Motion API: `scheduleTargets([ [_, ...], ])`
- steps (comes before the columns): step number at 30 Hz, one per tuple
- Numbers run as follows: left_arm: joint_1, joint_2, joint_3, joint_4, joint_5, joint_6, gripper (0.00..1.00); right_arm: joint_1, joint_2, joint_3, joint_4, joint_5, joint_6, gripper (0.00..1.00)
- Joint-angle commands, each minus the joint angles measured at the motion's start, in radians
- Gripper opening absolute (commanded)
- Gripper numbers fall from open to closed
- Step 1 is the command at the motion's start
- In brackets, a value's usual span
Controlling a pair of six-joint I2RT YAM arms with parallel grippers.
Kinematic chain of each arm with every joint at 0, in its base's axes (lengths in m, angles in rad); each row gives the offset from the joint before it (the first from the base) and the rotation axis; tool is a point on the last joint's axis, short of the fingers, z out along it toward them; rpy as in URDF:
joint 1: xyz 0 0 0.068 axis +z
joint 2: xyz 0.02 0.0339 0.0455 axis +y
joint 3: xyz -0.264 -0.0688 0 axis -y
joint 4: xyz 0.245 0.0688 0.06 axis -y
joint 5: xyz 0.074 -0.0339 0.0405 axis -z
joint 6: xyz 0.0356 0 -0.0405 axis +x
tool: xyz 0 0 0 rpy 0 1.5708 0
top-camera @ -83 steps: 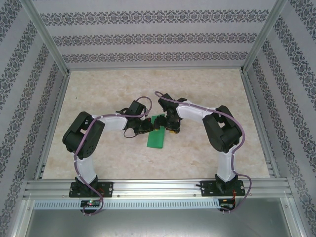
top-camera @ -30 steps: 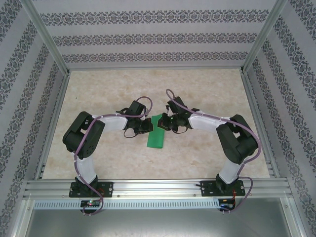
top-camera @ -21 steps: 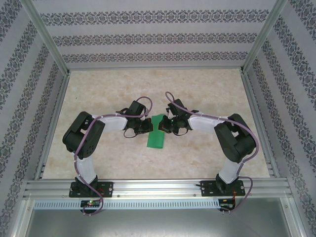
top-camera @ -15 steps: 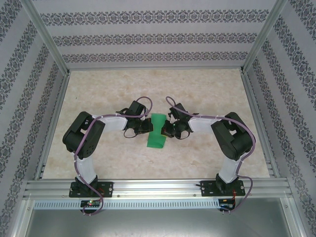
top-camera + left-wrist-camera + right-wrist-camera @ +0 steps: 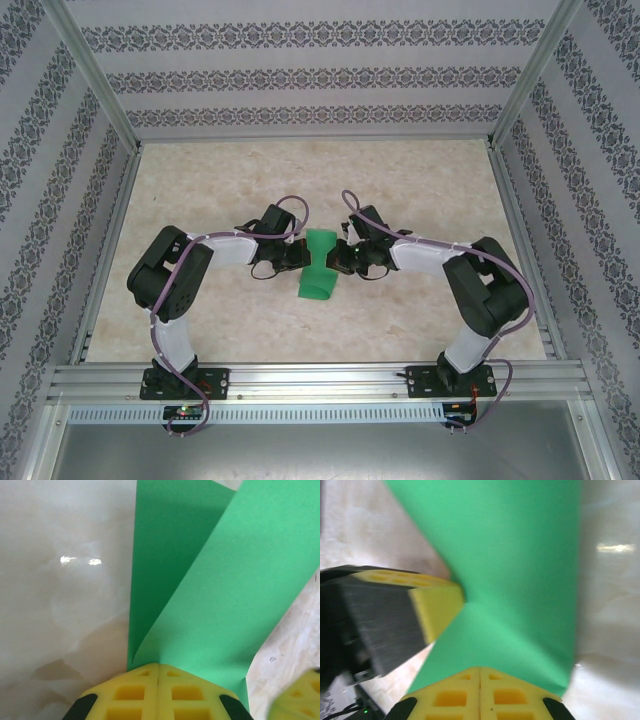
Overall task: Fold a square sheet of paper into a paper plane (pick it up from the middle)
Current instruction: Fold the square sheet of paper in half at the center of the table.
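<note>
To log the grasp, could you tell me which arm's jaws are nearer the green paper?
Neither: both hold it. The left arm has jaws shut on the left edge of the green paper, the right arm on its right edge.

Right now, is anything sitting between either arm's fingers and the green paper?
Nothing visible does. The left fingers and the right fingers are each shut directly on the green paper, gripping it from opposite sides, and the sheet bends between them.
</note>
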Motion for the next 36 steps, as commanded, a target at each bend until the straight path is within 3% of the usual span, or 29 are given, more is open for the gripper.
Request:
scheduleTargets([
  [1,-0.018,0.065,-0.039,-0.06,-0.067,0.025,0.0,0.024,0.003,-0.01,0.022,-0.029,-0.003,0.07],
  [12,-0.017,0.064,-0.032,-0.077,-0.066,0.038,0.0,0.022,0.063,-0.16,0.138,-0.014,-0.004,0.04],
  [22,-0.017,0.065,-0.033,-0.082,-0.062,0.043,0.0,0.066,-0.109,-0.186,0.197,-0.024,-0.032,0.05],
  [36,-0.02,0.068,-0.019,-0.097,-0.061,0.049,0.0,0.092,0.0,-0.296,0.318,-0.008,0.019,0.05],
])
